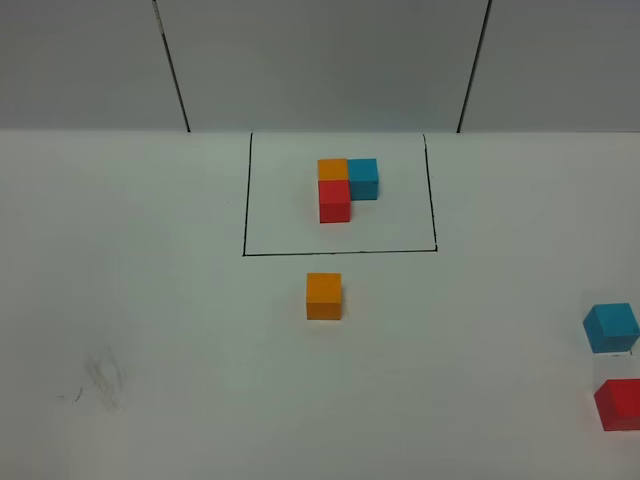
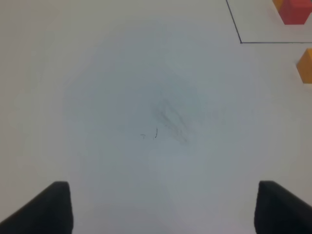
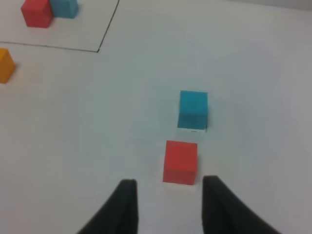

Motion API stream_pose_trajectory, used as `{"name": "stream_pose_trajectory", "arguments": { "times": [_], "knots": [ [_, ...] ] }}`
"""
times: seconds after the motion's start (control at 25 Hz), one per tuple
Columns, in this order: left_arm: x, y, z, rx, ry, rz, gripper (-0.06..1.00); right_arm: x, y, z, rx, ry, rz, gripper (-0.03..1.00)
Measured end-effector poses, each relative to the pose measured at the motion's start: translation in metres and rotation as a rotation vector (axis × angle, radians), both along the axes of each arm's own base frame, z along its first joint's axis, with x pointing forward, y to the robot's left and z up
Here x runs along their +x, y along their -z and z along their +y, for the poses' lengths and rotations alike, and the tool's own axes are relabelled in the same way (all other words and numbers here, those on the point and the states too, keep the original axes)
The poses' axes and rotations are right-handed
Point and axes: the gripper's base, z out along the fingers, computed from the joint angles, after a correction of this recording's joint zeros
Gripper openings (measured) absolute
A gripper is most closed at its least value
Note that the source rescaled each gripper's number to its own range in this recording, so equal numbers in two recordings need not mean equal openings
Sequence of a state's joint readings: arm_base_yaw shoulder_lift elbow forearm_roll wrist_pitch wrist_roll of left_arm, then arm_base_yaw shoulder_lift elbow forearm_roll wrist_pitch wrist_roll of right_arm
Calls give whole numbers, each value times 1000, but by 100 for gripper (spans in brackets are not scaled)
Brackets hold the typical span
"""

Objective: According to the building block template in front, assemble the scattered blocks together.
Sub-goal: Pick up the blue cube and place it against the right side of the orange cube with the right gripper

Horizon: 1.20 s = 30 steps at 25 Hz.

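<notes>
We see the building block template (image 1: 347,185) toward the far edge of the white table (image 1: 150,300), about midway along it. It is three joined cubes in an L: orange at the far corner, blue touching its right side, red touching its near side. A thin black rectangle (image 1: 340,253) is drawn around it on the surface.

The scattered blocks lie apart from one another. The orange cube (image 1: 324,296) stands alone just outside the near line of the rectangle, roughly in line with the template's red cube. The blue cube (image 1: 611,328) and the red cube (image 1: 619,404) sit at the right edge of the table, well apart from the orange one. The blue is farther back and the red is nearer the near right corner, with a small gap between the two.

The left gripper (image 2: 163,195) hangs over the left part of the surface, above a faint grey smudge (image 2: 170,119). Its dark fingers (image 2: 48,209) are spread wide with only bare table between them.

The right gripper (image 3: 168,187) is over the right edge. Its jaws are parted and grip nothing — the red cube lies just beyond the fingertips (image 3: 127,187), in line with the gap. The blue cube lies a little farther on.
</notes>
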<state>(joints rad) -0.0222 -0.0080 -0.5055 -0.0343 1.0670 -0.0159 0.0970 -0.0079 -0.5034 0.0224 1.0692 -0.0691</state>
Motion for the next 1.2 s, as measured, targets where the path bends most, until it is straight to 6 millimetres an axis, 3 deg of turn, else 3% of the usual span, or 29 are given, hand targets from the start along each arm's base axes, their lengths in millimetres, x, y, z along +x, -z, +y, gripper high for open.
{"name": "stream_pose_trajectory", "arguments": {
  "times": [0.08, 0.2, 0.32, 0.4, 0.52, 0.72, 1.0, 1.2],
  "knots": [
    [0, 0, 0, 0, 0, 0, 65, 3, 0, 0, 30, 17, 25, 24],
    [0, 0, 0, 0, 0, 0, 65, 15, -2, 1, 38, 28, 89, 53],
    [0, 0, 0, 0, 0, 0, 65, 36, -14, 2, 31, 38, 112, 84],
    [0, 0, 0, 0, 0, 0, 65, 58, -23, 3, 15, 46, 130, 95],
    [0, 0, 0, 0, 0, 0, 65, 95, -31, 5, -25, 57, 194, 99],
    [0, 0, 0, 0, 0, 0, 65, 160, -27, 6, -124, 63, 318, 99],
    [0, 0, 0, 1, -1, 0, 65, 243, 3, 13, -179, 45, 469, 96],
    [0, 0, 0, 1, -1, 0, 65, 284, 25, 15, -199, 59, 560, 95]
  ]
}}
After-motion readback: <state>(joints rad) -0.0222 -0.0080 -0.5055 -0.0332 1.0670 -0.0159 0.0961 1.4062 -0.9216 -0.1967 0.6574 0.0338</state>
